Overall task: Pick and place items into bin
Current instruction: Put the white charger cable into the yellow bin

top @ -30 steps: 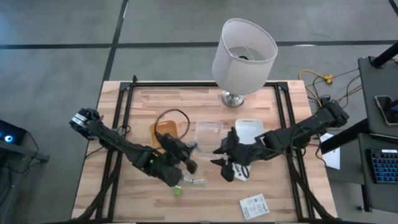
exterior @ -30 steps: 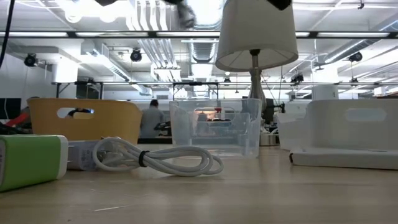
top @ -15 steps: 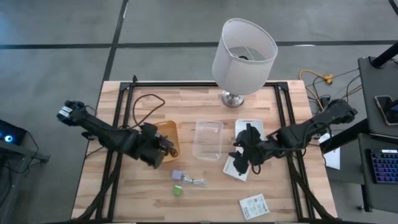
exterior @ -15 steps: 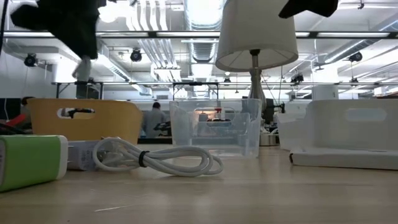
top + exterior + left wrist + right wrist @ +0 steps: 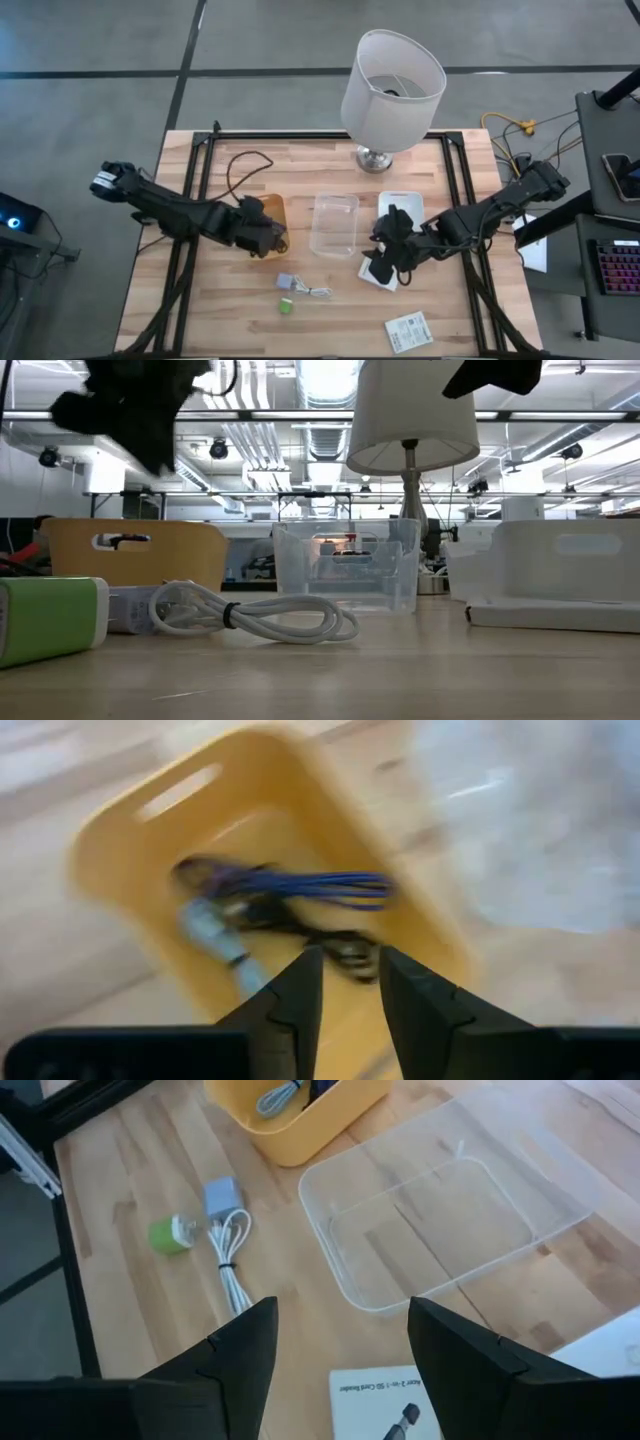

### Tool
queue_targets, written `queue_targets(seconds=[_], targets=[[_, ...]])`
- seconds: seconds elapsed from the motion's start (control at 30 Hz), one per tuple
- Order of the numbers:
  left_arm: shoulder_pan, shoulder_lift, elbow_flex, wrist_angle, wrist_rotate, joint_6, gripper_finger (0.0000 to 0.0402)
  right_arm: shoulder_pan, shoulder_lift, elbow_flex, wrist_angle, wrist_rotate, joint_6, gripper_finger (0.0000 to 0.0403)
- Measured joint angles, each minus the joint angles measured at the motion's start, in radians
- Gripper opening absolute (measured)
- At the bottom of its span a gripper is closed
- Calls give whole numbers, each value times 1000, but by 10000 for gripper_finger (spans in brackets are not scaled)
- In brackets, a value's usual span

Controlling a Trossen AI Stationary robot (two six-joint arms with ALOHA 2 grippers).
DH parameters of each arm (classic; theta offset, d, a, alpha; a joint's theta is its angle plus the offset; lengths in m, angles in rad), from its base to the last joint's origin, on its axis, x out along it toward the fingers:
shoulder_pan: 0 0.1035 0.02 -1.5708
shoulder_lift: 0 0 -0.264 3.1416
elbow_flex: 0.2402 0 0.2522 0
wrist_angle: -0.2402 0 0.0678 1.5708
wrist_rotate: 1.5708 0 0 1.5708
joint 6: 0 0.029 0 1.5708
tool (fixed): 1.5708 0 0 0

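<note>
My left gripper [image 5: 264, 234] hangs over the yellow bin [image 5: 266, 212], fingers slightly apart with nothing between them [image 5: 350, 978]. In the bin lie a purple-blue coiled cable [image 5: 300, 885], a black cable [image 5: 345, 948] and a pale-blue piece [image 5: 212, 928]. My right gripper [image 5: 382, 258] stands open [image 5: 340, 1330] above a white printed booklet [image 5: 385, 1398] right of the clear bin [image 5: 335, 225]. A green block [image 5: 286, 307], a grey-blue plug [image 5: 287, 283] and a coiled white cable [image 5: 316, 292] lie flat on the table in front of the bins. A white card [image 5: 408, 330] lies near the front edge.
A big white lamp [image 5: 392, 85] stands at the table's far edge. A white tray [image 5: 400, 205] sits right of the clear bin. Black rails [image 5: 200, 190] run along the table's left and right sides. Bare wood lies at the near left.
My left gripper has swung from beside the green block near the table's front toward the far left, ending over the yellow bin, and has turned and tipped downward. My right gripper has drawn back a little toward the table's right and rolled. The things on the table lie unmoved.
</note>
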State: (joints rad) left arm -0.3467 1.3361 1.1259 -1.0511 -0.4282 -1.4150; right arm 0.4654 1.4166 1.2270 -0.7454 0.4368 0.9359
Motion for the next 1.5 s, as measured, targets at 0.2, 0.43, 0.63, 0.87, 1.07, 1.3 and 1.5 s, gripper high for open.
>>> queue_targets(seconds=[0.2,0.43,0.63,0.87,1.07,1.3,1.5], targets=[[-111,17,76,403,78,469,101,17,1,-1,-14,-59,-97,210],[-270,215,76,642,124,734,102,47,26,-33,-24,-71,-153,210],[-246,401,150,632,102,747,107,60,39,-96,-30,-112,-71,210],[-221,492,280,475,111,822,172,119,36,-153,-29,-176,26,210],[-222,496,275,465,167,905,217,162,38,-171,-27,-172,54,210],[-196,510,243,476,166,959,219,167,38,-184,-25,-148,80,210],[-158,585,252,495,248,1009,219,167,38,-182,-26,-146,80,210]])
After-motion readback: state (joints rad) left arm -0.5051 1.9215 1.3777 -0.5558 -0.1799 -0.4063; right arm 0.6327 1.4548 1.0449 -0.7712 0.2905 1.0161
